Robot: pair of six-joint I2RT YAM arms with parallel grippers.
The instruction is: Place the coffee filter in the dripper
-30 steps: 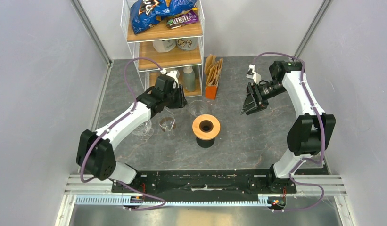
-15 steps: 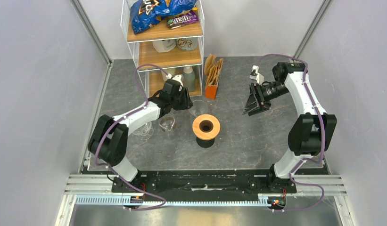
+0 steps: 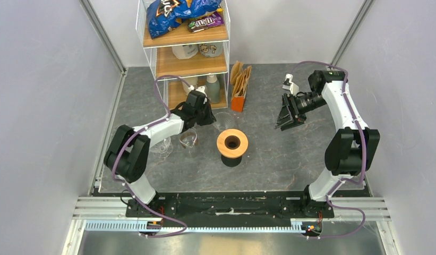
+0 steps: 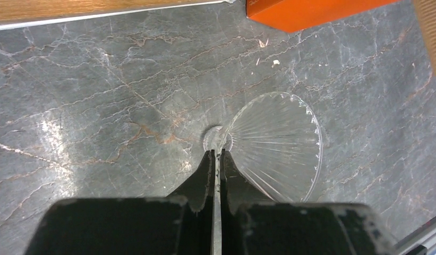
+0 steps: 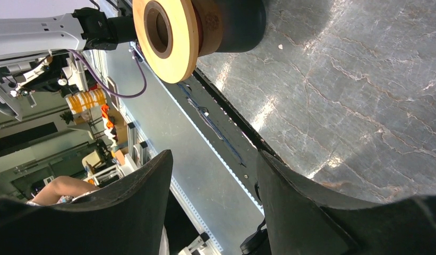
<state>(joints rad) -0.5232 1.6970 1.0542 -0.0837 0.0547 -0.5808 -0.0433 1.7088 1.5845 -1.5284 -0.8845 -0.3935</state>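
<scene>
Both tools first, from the top camera: my left gripper [image 3: 209, 118] sits at the ribbed glass dripper [image 3: 224, 121], while the right gripper [image 3: 283, 122] hangs spread and empty above the table [image 3: 290, 156]. The coffee filters [image 3: 240, 76] stand in their orange holder [image 3: 237, 102] beside the shelf [image 3: 190, 65]. Left wrist: jaws pinched together on the dripper's rim. Right wrist: fingers [image 5: 125, 212] wide apart, framing the table's front edge. Since a second ago the left arm has folded in toward the glass, and the right has barely shifted.

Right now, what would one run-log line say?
left claw: shut on glass dripper rim | right claw: open, empty | filters: in orange holder
</scene>
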